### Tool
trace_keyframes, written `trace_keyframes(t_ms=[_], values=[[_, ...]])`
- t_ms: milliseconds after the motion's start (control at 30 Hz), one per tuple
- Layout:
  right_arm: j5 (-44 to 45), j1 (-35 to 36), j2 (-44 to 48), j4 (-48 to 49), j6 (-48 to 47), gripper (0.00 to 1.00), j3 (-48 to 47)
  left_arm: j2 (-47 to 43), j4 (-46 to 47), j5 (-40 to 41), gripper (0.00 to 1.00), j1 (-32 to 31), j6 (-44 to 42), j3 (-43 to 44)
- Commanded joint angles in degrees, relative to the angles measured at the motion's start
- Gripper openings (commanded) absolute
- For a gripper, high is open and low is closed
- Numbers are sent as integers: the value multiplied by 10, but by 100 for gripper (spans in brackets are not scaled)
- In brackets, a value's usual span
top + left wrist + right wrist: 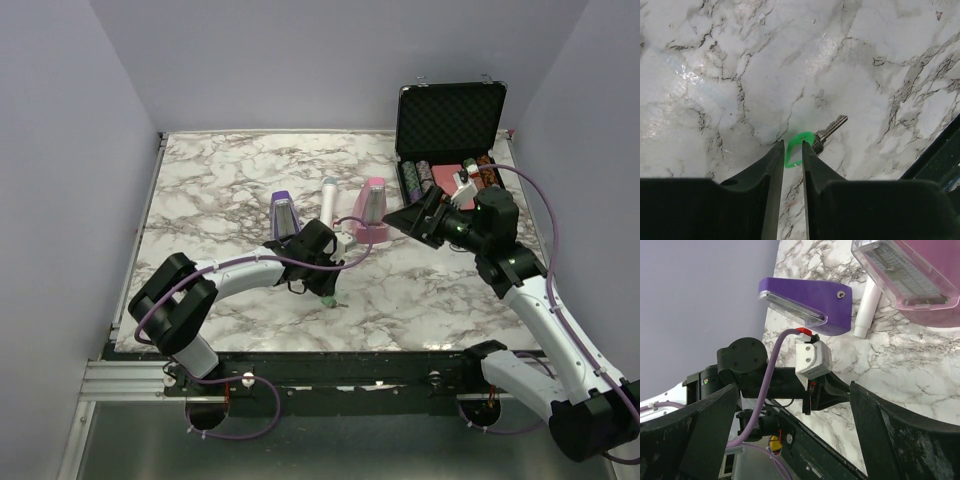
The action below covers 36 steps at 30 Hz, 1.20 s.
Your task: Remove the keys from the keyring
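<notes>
One key (830,127), green head, on desk (740,75) near front edge. Left hand (792,145) closing above head. One ring (818,145) at head, barely visible. Right hand (792,386) released, fingers wide.

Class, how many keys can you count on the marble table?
1: the green-headed key, just below the left gripper, near the front of the table; others may be hidden.
</notes>
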<state>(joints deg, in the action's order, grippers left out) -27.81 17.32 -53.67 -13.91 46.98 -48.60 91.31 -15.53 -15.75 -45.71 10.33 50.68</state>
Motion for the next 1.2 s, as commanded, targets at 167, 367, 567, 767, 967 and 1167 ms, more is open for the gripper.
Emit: trace_keyframes(t_ms=[167,367,567,767,967,1167], values=[[-8,6,12,-22,7,99,-10,-23,-7,-5,2,2,-4,15],[-9,6,19,-23,8,99,-6,-35,-16,-13,7,2,-5,21],[-14,7,23,-27,6,99,-6,-45,-12,-24,82,3,-16,19],[-12,7,26,-27,8,99,-4,-18,1,5,83,-6,12,28],[-10,7,27,-22,12,99,4,19,-21,98,75,-39,27,46],[-9,7,32,-12,17,99,18,14,-17,142,73,-53,39,31]])
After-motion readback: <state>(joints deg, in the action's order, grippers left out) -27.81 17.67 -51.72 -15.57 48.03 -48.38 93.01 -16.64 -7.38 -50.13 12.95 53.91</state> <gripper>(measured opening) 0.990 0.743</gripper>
